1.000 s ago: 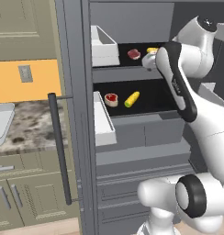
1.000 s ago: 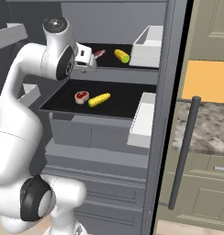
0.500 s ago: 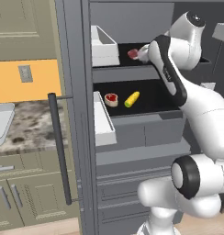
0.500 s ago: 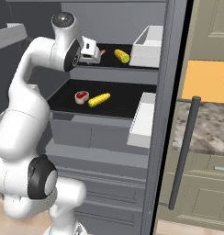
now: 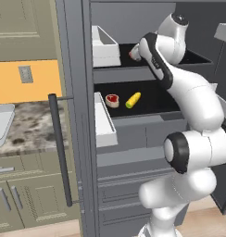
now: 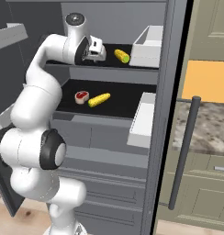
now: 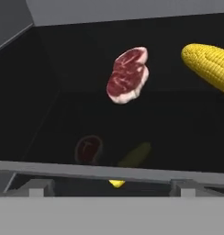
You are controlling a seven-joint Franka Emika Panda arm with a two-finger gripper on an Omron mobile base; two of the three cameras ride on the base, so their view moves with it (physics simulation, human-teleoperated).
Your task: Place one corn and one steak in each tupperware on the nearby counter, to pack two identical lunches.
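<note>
On the upper black shelf lie a steak (image 7: 127,75) and a corn (image 7: 210,62); the corn (image 6: 122,56) lies right of my hand in the right base view. My gripper (image 6: 102,53) hovers at the front of that shelf, open, fingertips (image 7: 40,188) wide apart, nothing between them; the steak sits a little ahead, apart from them. A second steak (image 5: 112,100) and corn (image 5: 133,99) rest on the lower shelf. One tupperware (image 5: 6,115) shows at the far left on the counter (image 5: 34,127).
White bins with tall sides hang on the fridge's door side, one by the upper shelf (image 5: 104,46) and one by the lower (image 5: 104,122). A dark vertical door handle (image 5: 59,148) stands between fridge and counter. The counter (image 6: 205,133) continues at right.
The arm has swung in toward the upper shelf, bringing the hand closer to the steak there. The jaws stay wide. Food has not moved.
</note>
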